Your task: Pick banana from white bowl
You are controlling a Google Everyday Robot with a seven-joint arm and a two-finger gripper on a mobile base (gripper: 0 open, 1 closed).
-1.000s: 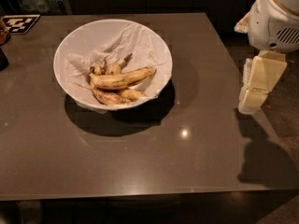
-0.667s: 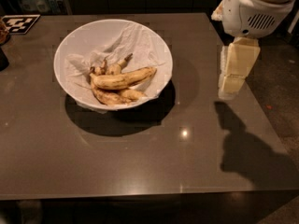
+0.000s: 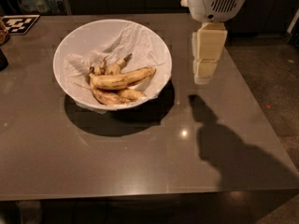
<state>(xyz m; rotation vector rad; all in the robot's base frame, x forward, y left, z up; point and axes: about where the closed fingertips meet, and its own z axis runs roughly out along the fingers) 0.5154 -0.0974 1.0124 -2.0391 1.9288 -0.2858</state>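
The white bowl (image 3: 74, 41) stands on the left half of a dark table, lined with crumpled white paper. The banana (image 3: 122, 78), long, pale yellow and speckled, lies across the bowl's middle on top of shorter, browner bananas (image 3: 114, 96). My gripper (image 3: 204, 76) hangs from the white arm housing above the table, to the right of the bowl's rim and apart from it. It holds nothing that I can see.
The dark table (image 3: 140, 162) ends at the right edge beyond the gripper, with floor past it. A black-and-white patterned marker (image 3: 18, 23) lies at the back left corner. A dark object (image 3: 3, 59) sits at the left edge.
The arm and gripper have moved left from beyond the table's right edge toward the bowl. The bowl and bananas have not moved.
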